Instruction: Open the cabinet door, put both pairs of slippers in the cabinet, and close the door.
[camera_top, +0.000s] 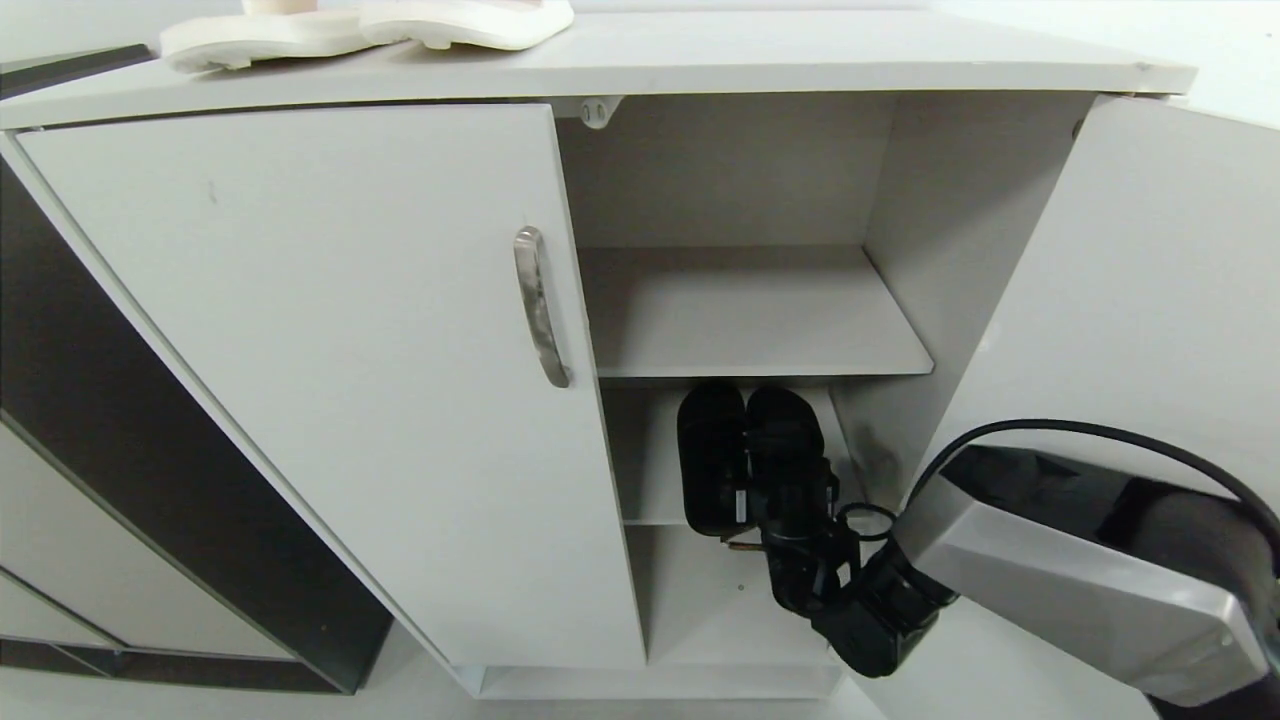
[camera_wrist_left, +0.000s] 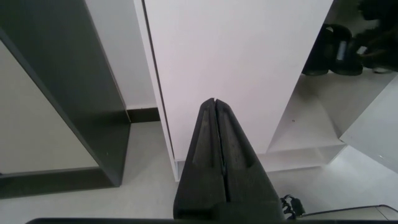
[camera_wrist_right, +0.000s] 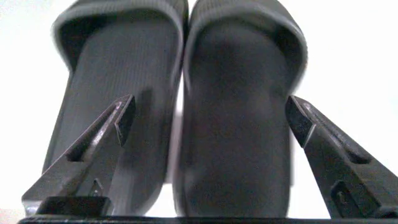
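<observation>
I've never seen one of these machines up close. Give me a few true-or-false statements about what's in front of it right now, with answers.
1. The black slippers are inside the cabinet. True.
2. Both cabinet doors are open. False: the left door is shut, the right door open.
3. The white slippers lie on top of the cabinet. True.
4. The right arm's jaws are clamped shut. False: they stand open by the black slippers.
5. The left arm's jaws hold a slipper. False: they are shut on nothing.
</observation>
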